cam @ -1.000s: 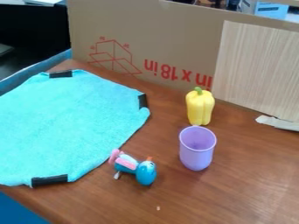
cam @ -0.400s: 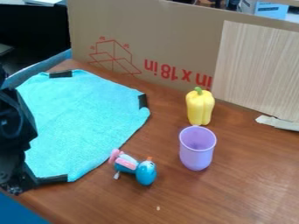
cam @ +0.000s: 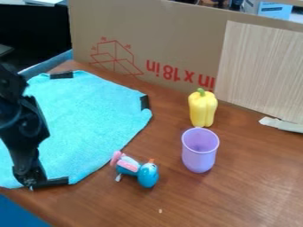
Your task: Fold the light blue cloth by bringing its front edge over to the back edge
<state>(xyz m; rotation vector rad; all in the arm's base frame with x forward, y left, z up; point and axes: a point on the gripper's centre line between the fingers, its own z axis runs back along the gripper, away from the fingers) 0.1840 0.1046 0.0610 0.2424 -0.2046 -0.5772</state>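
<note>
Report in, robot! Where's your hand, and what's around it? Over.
Hand by the turquoise cloth's near edge, at black tape. Blue toy beside cloth. Purple cup and yellow pepper upright, farther off. Over.

A robot lab, it looks like.
A black robot arm (cam: 22,119) is at 9 o'clock, black tape (cam: 61,75) is on the blue cloth's (cam: 95,119) edges, and big cardboard (cam: 177,35) stands like a wall at 12 o'clock.

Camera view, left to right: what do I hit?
Turquoise cloth → blue-and-pink toy bird → purple cup → wood-grain panel. Pepper left out: lines up with the cup.
</note>
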